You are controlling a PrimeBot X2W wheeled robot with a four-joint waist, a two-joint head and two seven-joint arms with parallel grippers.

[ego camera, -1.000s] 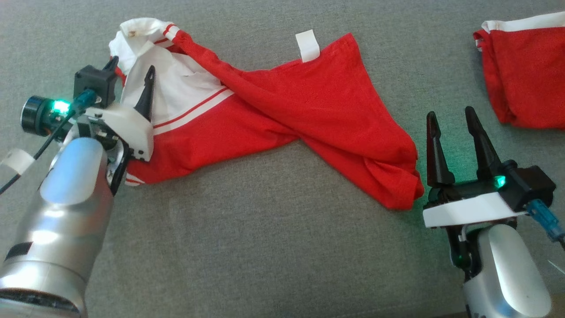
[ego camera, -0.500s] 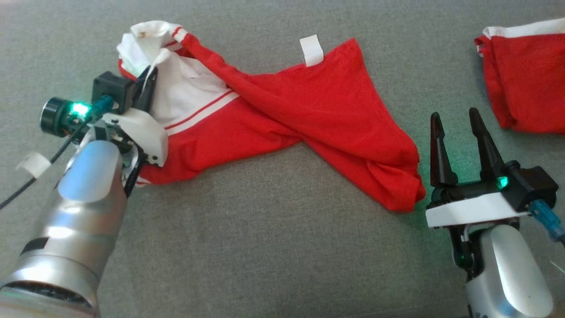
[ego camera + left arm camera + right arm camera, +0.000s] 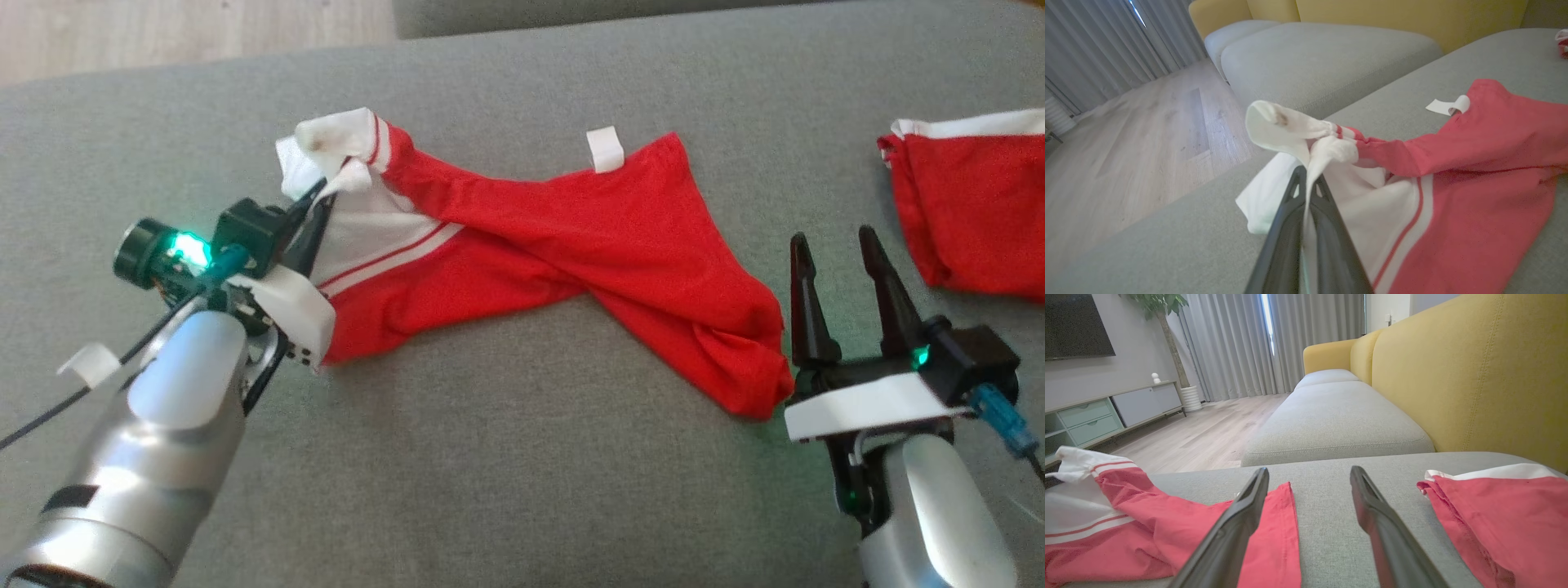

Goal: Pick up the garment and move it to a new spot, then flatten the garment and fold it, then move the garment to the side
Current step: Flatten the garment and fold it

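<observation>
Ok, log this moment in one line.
left gripper: shut on garment | right gripper: open, empty | garment: crumpled on sofa

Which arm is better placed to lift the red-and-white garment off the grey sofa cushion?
Left. The left gripper is shut on the white edge of the red-and-white fabric garment; the right gripper stands open beside its red end, holding nothing.

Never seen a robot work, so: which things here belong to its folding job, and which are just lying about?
Job: red-and-white garment, left gripper shut on it, open right gripper.
Lying about: second red garment.
</observation>
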